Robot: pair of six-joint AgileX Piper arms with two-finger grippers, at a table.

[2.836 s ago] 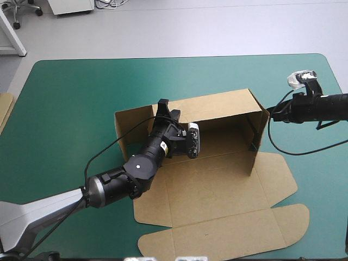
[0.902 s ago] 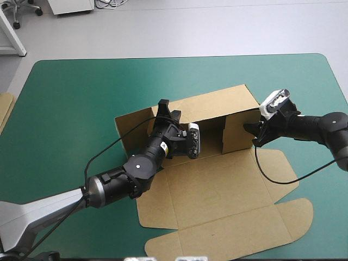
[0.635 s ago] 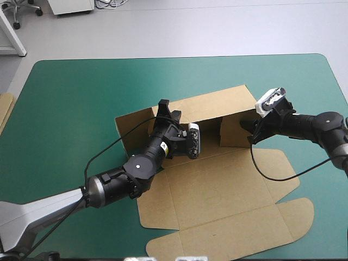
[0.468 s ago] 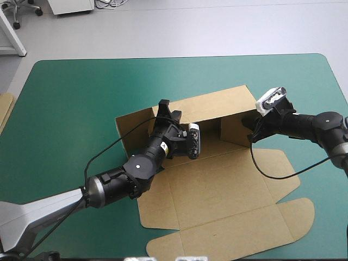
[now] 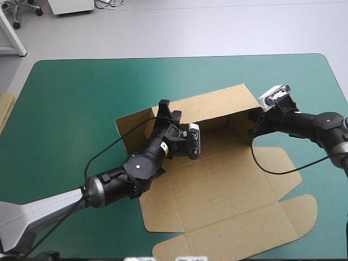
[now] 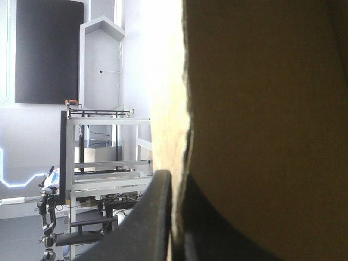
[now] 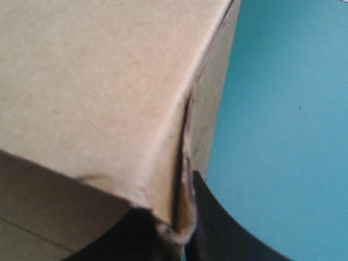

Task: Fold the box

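Brown box (image 5: 217,185) sits mid-tabletop (image 5: 70,98), back wall upright, front panels flat toward the near edge. At the wall's left part, the left hand (image 5: 163,110) has its fingers nearly closed, board pinched between them. At the wall's right end corner, the right hand (image 5: 254,122) is likewise clamped narrow on the board.

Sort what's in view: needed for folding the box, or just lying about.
Belongs to the job: the box, the left tool gripping its back wall, the right tool gripping its right corner.
Lying about: spare board at the table's left edge.
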